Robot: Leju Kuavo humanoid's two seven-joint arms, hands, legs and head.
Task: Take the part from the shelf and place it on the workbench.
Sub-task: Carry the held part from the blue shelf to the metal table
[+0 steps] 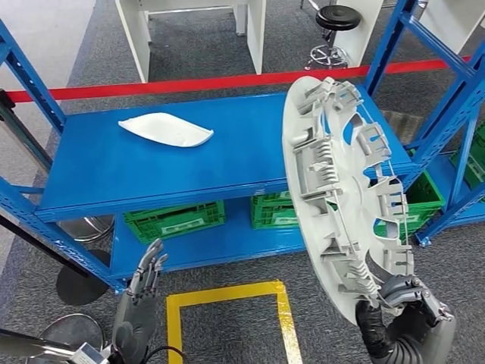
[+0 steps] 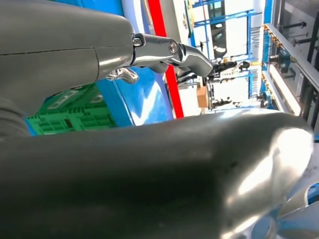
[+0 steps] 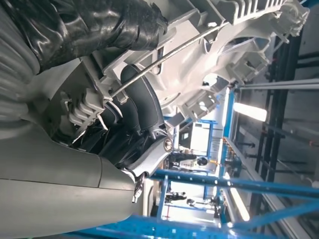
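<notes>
right hand (image 1: 409,303) low at the near right, fingers curled round the lower rim of the part (image 1: 343,182), a large grey round cover with ribbed clips and a wire ring on its back face; right wrist view shows dark fingers (image 3: 112,25) wrapped over the moulded ribs, grip firm. part is held up on edge, tilted, its upper rim reaching across the right end of the blue shelf (image 1: 114,167) in the head view, its lower rim clear of the shelf front and over grey carpet. left hand (image 1: 143,292) low at the near left, fingers straight and slightly apart, holding nothing, in front of the shelf's lower left edge. white curved panel (image 1: 166,129) lies flat toward the left of the shelf top, well apart from the part. green crates (image 1: 174,220) sit on the lower level under the shelf top. yellow floor tape (image 1: 229,296) marks a square outline between the two hands, open carpet inside it. red tape line (image 1: 171,85) runs behind the shelf's far edge; white furniture legs and a black stool (image 1: 334,23) beyond it. blue upright frame (image 1: 452,98) slants close by the part's right side.
</notes>
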